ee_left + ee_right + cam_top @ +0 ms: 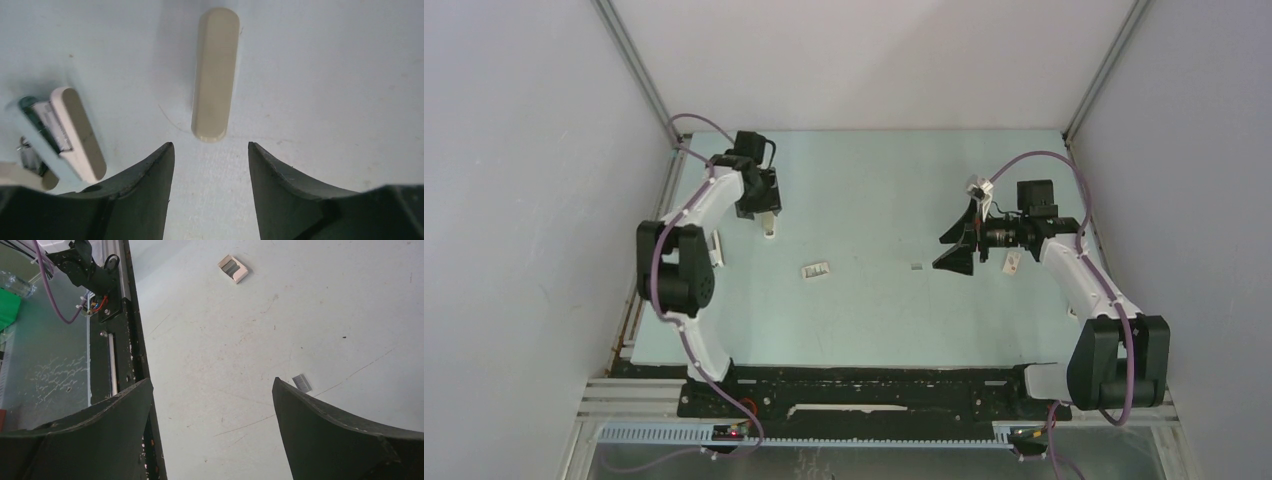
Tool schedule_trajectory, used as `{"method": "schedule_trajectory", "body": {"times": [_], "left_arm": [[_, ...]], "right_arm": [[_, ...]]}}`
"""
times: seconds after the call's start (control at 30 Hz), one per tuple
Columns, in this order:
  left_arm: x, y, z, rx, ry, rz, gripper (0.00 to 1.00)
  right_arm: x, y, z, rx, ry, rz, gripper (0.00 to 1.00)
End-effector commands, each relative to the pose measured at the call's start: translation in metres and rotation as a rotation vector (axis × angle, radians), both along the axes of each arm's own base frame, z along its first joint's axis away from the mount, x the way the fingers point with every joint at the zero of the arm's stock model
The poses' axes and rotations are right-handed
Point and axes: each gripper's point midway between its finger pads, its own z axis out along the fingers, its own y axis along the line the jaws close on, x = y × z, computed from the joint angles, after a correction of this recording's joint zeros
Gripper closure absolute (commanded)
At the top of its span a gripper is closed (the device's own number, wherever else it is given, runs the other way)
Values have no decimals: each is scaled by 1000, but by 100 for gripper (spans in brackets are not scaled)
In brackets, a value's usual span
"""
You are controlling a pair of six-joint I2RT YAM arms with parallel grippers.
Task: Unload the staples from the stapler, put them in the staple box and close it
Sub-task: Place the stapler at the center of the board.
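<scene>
Table (874, 320): pale green top, scuffed and scratched.
Slim bar (215, 75): beige-grey, rounded ends, lying flat on the table in its left part.
Small white box (816, 270): flat on the table near the middle; grey contents show in the right wrist view.
Enclosure walls (524, 200): plain pale grey, aluminium corner posts.
Black rail (874, 385): along the table's near edge.

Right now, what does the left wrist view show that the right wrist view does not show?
Only the left wrist view: a beige bar lying flat ahead of the left gripper, and the stapler at the picture's left. Only the right wrist view: a small open box, a short strip of staples, the black rail. Both: the pale table; the right gripper is open and empty, like the left.
</scene>
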Motion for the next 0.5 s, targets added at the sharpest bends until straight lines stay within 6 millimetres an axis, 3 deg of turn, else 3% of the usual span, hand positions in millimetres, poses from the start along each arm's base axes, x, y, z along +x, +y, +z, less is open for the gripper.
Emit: {"method": "schedule_trajectory", "body": {"times": [0.0,0.03,0.07,0.3,0.4,0.47], "left_arm": [[1,8,92,0,-311,-12,38],[-9,11,94,3,-335,-7,38],[-12,12,109,-2,-397,-2,38],[-67,25,130,-18,-629,41,32],[-86,32,133,-12,-687,61,26],[-97,38,134,-5,-720,83,15]], "right_arm": [[-5,-1,13,22,-46,9,0],[-5,-1,14,22,-49,11,0],[-6,-1,14,22,-50,12,0],[-7,-1,13,31,-44,18,0],[-7,-1,14,33,-43,20,0],[-7,-1,13,34,-41,20,0]]}}
